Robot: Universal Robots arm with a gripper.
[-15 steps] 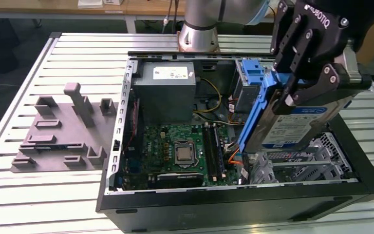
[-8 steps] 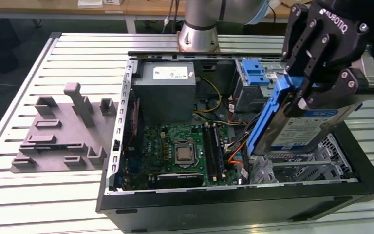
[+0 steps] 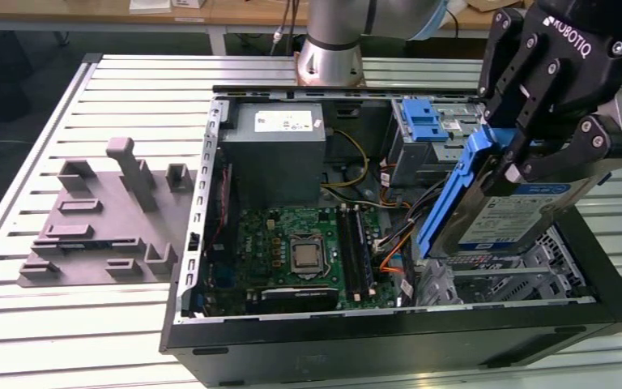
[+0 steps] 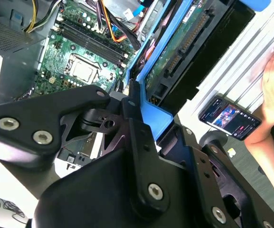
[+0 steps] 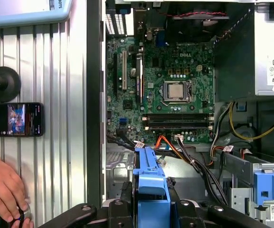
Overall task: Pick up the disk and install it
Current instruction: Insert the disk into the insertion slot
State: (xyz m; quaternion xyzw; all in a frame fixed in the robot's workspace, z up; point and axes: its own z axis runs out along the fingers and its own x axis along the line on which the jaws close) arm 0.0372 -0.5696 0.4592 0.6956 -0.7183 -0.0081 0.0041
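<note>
Gripper (image 3: 511, 158) is clamped on the disk (image 3: 505, 215). It pinches the blue carrier frame (image 3: 452, 190) at the disk's upper end, jaws nearly closed with just the frame's thickness between them. In the second wrist view the black fingers (image 4: 134, 123) bite the blue frame, and the disk's green circuit-board underside (image 4: 177, 45) faces that camera. In the first wrist view the frame (image 5: 148, 166) sticks out from between the fingers of the gripper (image 5: 150, 187).

Exterior view:
- The disk sits at 3 o'clock in the picture, off the table and tilted steeply on edge, with its label side facing the camera.
- It hangs over the drive-bay end of the open PC case (image 3: 398, 340) and isn't seated. Can't tell whether its lower end touches the metal cage below.
- The motherboard (image 3: 279, 235) is at 9 o'clock from the disk, lying flat in the case with the CPU (image 3: 307, 254) exposed.
- The grey power supply (image 3: 273, 154) is at 12 o'clock from the motherboard.
- A blue drive latch (image 3: 424, 121) is at 11 o'clock from the disk, well clear of the gripper.
- A grey fixture plate (image 3: 106, 219) is at 9 o'clock from the case, on the slatted table (image 3: 74, 340).
- The arm base (image 3: 333, 49) is at 12 o'clock from the case.

Outside the case wall a phone (image 5: 14, 119) lies on the slats with its screen lit, and a person's hand (image 5: 1, 185) is near it.
</note>
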